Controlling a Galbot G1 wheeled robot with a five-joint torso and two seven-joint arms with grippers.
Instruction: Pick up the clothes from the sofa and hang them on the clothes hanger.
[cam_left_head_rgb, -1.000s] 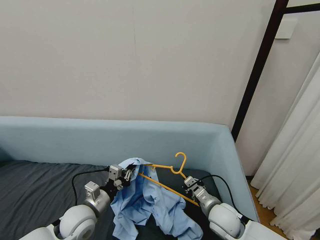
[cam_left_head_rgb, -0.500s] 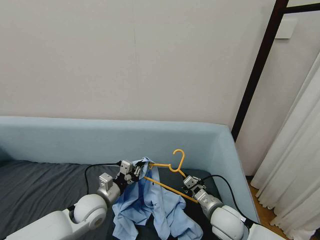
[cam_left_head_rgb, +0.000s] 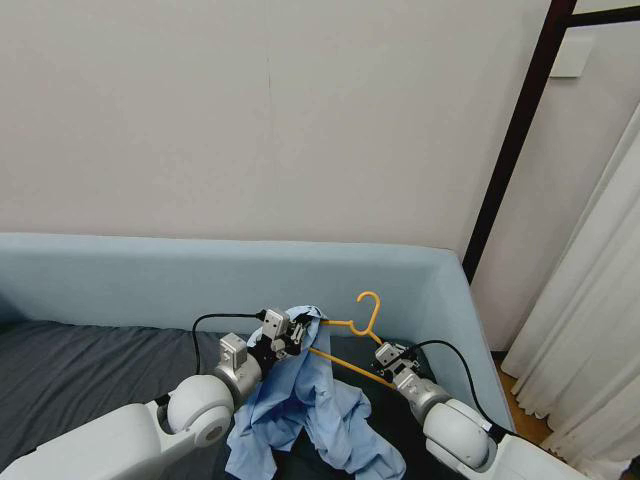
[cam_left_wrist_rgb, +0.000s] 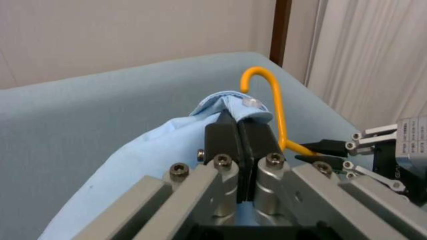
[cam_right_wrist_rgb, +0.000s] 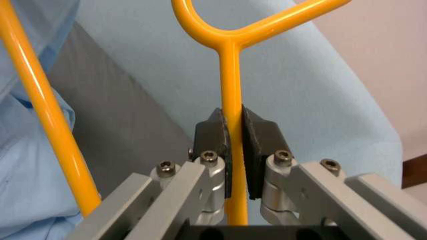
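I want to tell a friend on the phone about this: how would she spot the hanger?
Find the pale blue sofa and follow it to its right-hand end. There the right gripper clamps a thin hanger, while the left gripper pinches a light blue shirt draped on it. It is the only bright orange-yellow thing among blues and greys.

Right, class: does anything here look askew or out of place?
The blue shirt hangs bunched at one end of the tilted orange hanger, sagging toward the sofa. Left gripper pinches the cloth; right gripper clamps the hanger.
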